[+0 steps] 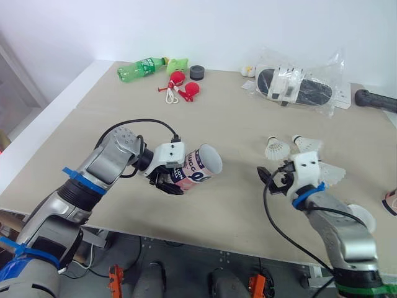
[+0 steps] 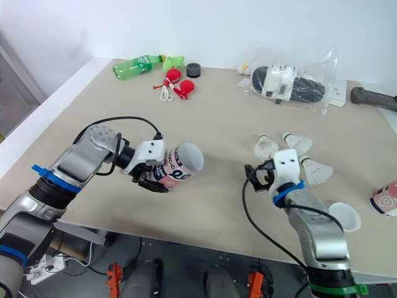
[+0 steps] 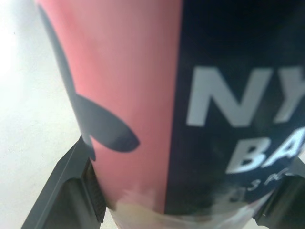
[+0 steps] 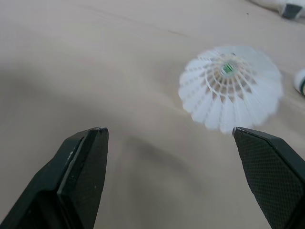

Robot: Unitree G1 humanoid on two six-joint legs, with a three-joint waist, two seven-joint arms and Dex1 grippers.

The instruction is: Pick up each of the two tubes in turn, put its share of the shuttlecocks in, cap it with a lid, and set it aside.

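Right of the tube (image 1: 200,164), the right claw (image 1: 273,179) hangs wide open and empty near a shuttlecock (image 1: 272,148). And the left claw (image 1: 166,181) is clamped round the tube, mouth facing right.

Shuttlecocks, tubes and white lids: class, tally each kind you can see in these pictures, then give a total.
shuttlecocks: 3
tubes: 2
white lid: 1
Total: 6
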